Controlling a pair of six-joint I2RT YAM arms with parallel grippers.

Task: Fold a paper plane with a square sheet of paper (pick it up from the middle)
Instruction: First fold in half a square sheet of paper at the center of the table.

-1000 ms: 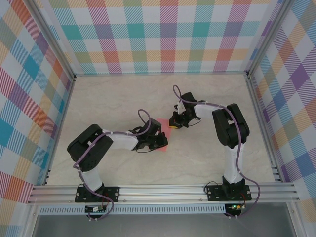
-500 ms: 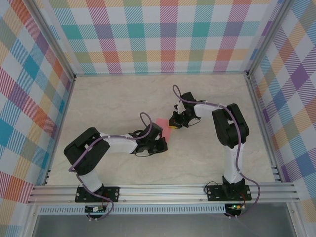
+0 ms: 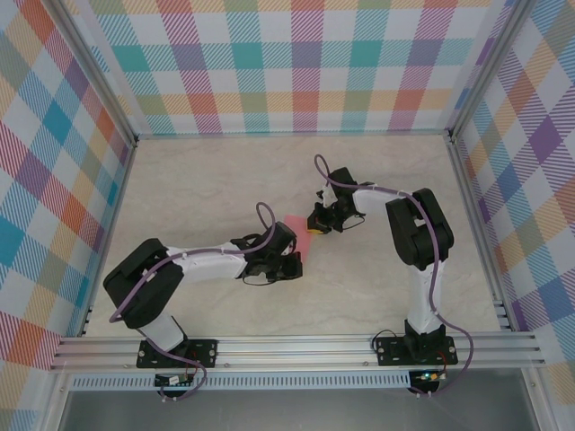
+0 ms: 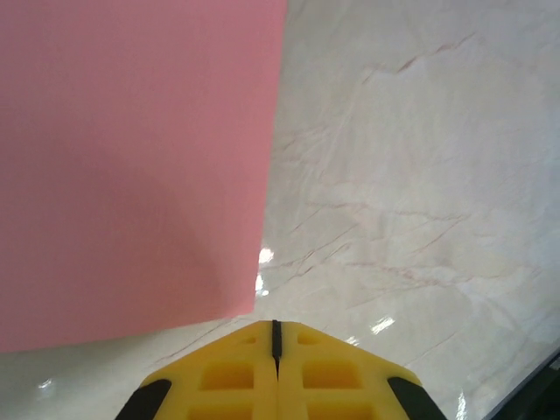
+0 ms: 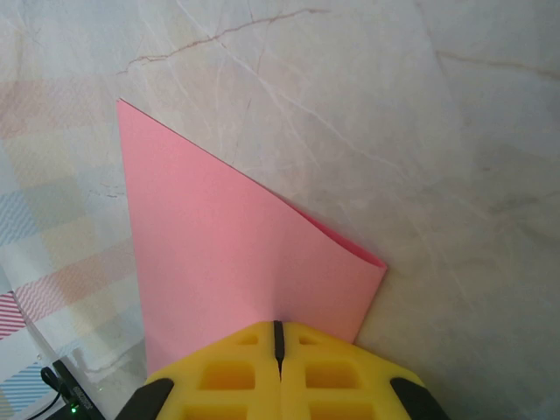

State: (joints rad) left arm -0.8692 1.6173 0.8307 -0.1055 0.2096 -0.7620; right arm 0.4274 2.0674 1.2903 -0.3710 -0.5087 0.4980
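On table [image 3: 207, 180] (qty 1), main change is L arm [image 3: 193, 262]: over the last sec. its elbow has swung out toward the L wall and the arm lies flatter, wrist pos. approx. the same. R arm [image 3: 418, 229] unchanged; arms qty 2. Sheet [image 3: 297, 226] (qty 1) lies mid-table between both wrists, w/ less pink exposed than 1 sec. ago. R wrist view shows one layer folded over, so folding looks early; no plane yet. L gripper [image 4: 276, 337]: jaws pressed together, tips just off sheet's near edge, holding nothing. R gripper [image 5: 278, 332]: jaws pressed together, tips at sheet's edge; pinch vs. press cannot be told. Grippers qty 2. Judgement: L arm is repositioning for next crease.
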